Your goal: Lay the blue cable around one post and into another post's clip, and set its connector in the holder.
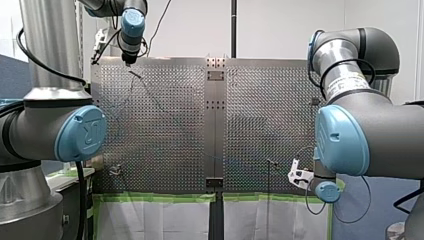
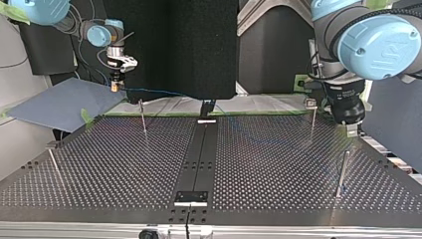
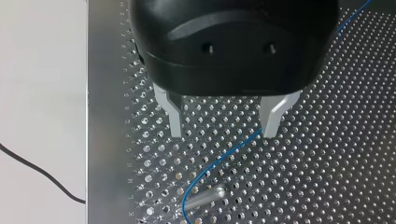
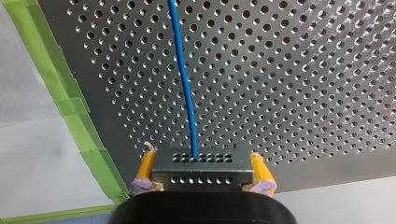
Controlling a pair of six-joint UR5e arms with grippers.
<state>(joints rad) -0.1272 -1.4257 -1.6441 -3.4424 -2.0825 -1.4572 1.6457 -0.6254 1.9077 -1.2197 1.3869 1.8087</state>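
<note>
Right gripper: yellow pads clamped on connector; blue cable leads out over table. Left gripper: fingers apart, cable at one fingertip, beside post. Step judged: routing. Next calls for left closing on cable.

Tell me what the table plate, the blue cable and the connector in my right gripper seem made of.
Table plate: metal, dull silver sheen, punched holes; steel or aluminium, unclear.
Blue cable: smooth, slightly glossy jacket, likely plastic insulation.
Connector: dark matte block with rows of small holes; plastic or coated metal, cannot tell.
</note>
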